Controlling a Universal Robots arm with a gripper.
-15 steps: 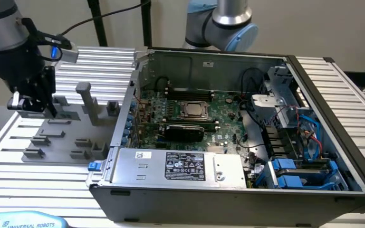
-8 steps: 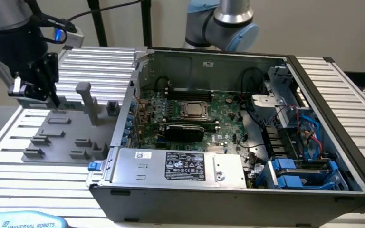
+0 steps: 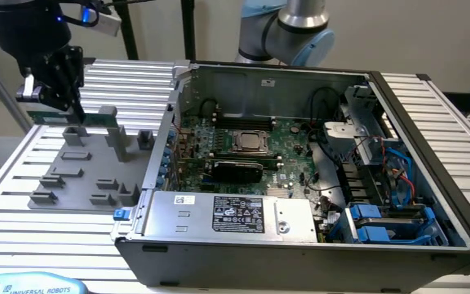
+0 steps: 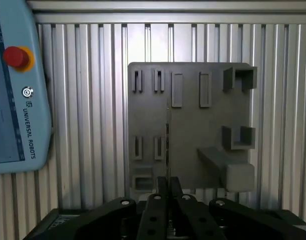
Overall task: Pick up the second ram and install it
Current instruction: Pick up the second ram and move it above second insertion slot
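No snagging is risked. The second ram (image 3: 55,116) is clamped in the claw (image 3: 78,113), well above the grey fixture (image 3: 80,165), and hangs clear of it.

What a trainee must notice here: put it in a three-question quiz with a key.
1. The gripper is shut on: A the second ram; B a blue cable; C the processor.
2. True or false: the computer case lies open, its motherboard exposed.
3. Fill in: the ram is above the grey ___, outside the case.
Key: 1 A; 2 true; 3 fixture.
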